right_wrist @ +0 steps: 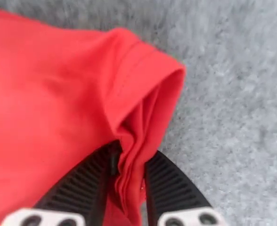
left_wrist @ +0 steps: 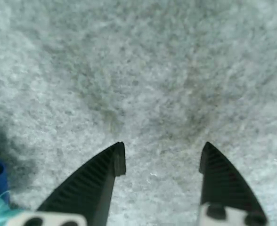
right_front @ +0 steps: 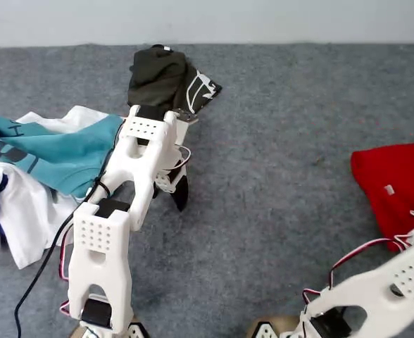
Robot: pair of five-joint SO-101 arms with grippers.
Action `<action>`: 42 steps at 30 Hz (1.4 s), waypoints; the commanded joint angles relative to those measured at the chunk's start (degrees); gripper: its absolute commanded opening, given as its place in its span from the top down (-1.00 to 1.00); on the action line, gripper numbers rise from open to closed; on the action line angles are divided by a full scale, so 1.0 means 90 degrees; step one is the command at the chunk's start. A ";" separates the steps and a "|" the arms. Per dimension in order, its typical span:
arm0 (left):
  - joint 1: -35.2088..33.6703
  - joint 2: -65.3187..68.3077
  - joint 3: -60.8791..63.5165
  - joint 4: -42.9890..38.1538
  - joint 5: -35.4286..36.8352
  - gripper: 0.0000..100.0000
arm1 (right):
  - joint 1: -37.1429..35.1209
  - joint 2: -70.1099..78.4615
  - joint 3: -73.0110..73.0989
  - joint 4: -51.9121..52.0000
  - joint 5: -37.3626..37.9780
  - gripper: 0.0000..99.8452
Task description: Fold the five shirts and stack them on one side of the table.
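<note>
Right gripper (right_wrist: 129, 176) pinched the red shirt (right_wrist: 58, 94), left gripper (left_wrist: 162, 162) hung open; the teal shirt (right_front: 59, 155) apparently lay crumpled, nothing stacked.

Bright, even, diffuse light; faint soft shadows on table (right_front: 263, 176).

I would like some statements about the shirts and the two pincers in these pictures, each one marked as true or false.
1. The right pincer is shut on a fold of the red shirt. True.
2. The teal shirt lies partly on the white shirt. True.
3. The left pincer holds the teal shirt. False: it is open over the bare grey table.
4. The dark shirt touches the red shirt. False: they lie well apart, with bare table between them.
</note>
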 commanded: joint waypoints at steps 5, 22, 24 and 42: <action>0.0078 -0.0498 -0.0015 0.0137 -0.0098 0.48 | -0.0376 -0.0464 -0.0488 0.1236 0.0879 0.69; 0.0078 -0.0498 -0.0015 0.0137 -0.0098 0.48 | -0.1392 -0.2085 -0.0908 0.2926 0.1221 0.68; 0.0078 -0.0498 -0.0015 0.0137 -0.0098 0.48 | -0.1538 -0.1871 -0.0654 0.2926 0.1211 0.68; 0.0078 -0.0498 -0.0015 0.0137 -0.0098 0.48 | -0.2271 -0.0728 0.0899 0.2007 0.1201 0.85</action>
